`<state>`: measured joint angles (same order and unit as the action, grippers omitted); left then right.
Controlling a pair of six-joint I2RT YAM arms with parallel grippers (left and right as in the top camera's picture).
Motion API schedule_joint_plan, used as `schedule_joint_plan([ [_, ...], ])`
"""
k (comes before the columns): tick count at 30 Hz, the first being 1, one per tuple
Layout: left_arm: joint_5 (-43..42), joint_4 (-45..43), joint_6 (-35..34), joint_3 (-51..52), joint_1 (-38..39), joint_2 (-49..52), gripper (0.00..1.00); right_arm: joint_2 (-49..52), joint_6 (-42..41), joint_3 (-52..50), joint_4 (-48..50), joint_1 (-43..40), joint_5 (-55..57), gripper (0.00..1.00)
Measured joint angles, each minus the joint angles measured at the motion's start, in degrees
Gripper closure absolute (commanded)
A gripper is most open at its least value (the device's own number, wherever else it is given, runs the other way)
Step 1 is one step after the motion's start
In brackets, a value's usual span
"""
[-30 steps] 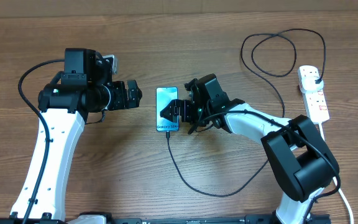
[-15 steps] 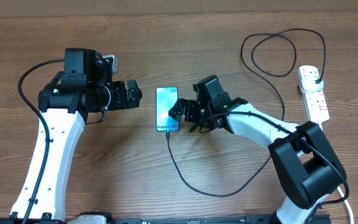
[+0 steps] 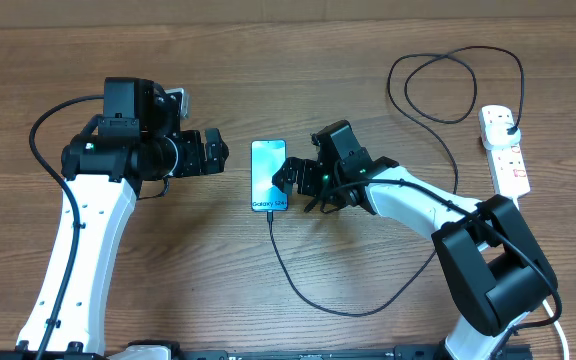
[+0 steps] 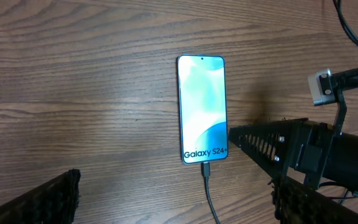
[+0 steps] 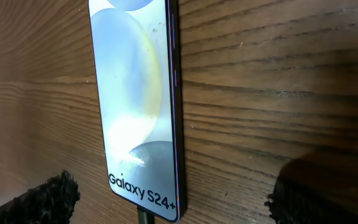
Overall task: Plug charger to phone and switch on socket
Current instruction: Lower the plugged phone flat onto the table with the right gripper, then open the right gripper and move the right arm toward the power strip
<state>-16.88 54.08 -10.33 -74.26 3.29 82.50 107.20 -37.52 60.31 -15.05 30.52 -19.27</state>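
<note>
Right claw is released, fingers spread wide with nothing in them. One fingertip sits just beside the lower corner of the phone; can't tell if it's actually touching. The phone lies flat on the worktop right in front of that claw, screen lit and the Galaxy text at the end nearest it. The charger has its connector tip seated in that same short edge. From there the cable loops behind the right claw and runs way out to the socket, where the white plug is pushed in. Can't make out the switch position. Left claw is also released and empty, phone well below its tips.
</note>
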Motion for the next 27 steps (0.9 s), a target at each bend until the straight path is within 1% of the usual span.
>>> schedule_joint_plan([
  [12,0.0,0.0,0.0,0.0,0.0,0.0,0.01,0.0,0.0,0.0,-0.1,0.0,0.0,0.0],
  [14,0.0,0.0,0.0,0.0,0.0,0.0,0.0,-0.1,0.0,0.0,-0.3,0.0,0.0,0.07],
  [18,0.0,0.0,0.0,0.0,0.0,0.0,0.0,-0.1,-0.1,0.0,-1.2,0.0,-0.3,0.1],
  [20,0.0,0.0,0.0,0.0,0.0,0.0,0.0,-0.1,-0.1,0.0,-1.6,0.0,-0.8,0.1],
  [22,0.0,0.0,0.0,0.0,0.0,0.0,0.0,-0.3,-0.1,0.0,-3.8,0.0,-1.5,0.1],
  [25,0.0,0.0,0.0,0.0,0.0,0.0,0.01,-1.5,0.0,0.8,-10.1,-0.2,-1.5,0.09],
  [26,0.0,0.0,0.0,0.0,0.0,0.0,0.01,-2.0,0.0,1.2,-12.4,-0.2,-1.4,0.08],
  [27,0.0,0.0,0.0,0.0,0.0,0.0,0.0,-2.4,0.0,1.6,-14.4,-0.3,-1.4,0.04],
])
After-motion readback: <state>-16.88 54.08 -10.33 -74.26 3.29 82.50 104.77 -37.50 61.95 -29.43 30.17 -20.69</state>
